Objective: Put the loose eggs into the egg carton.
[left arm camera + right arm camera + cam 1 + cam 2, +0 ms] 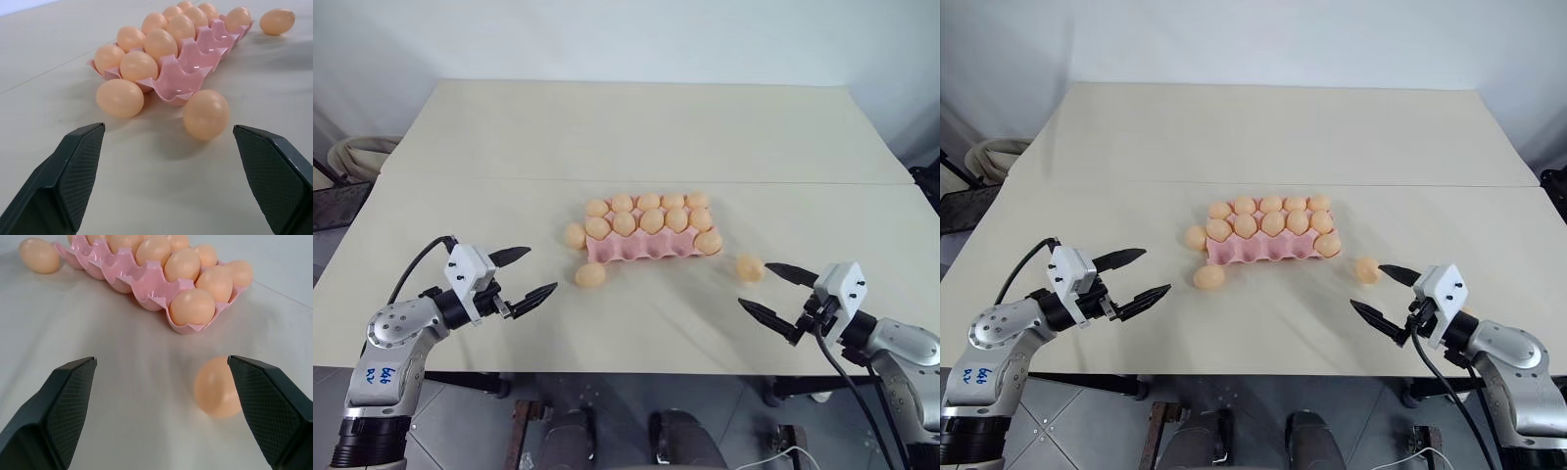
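Mid-table, egg carton (646, 245) lies long axis roughly left-right; both grippers' fingers spread, empty.

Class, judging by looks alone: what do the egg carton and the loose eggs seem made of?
Egg carton: probably thin moulded plastic, since its pink cups are glossy with highlights. Loose eggs: likely plastic or rubber dummies, being uniformly orange-tan, smooth and softly sheened; real shell can't be excluded.
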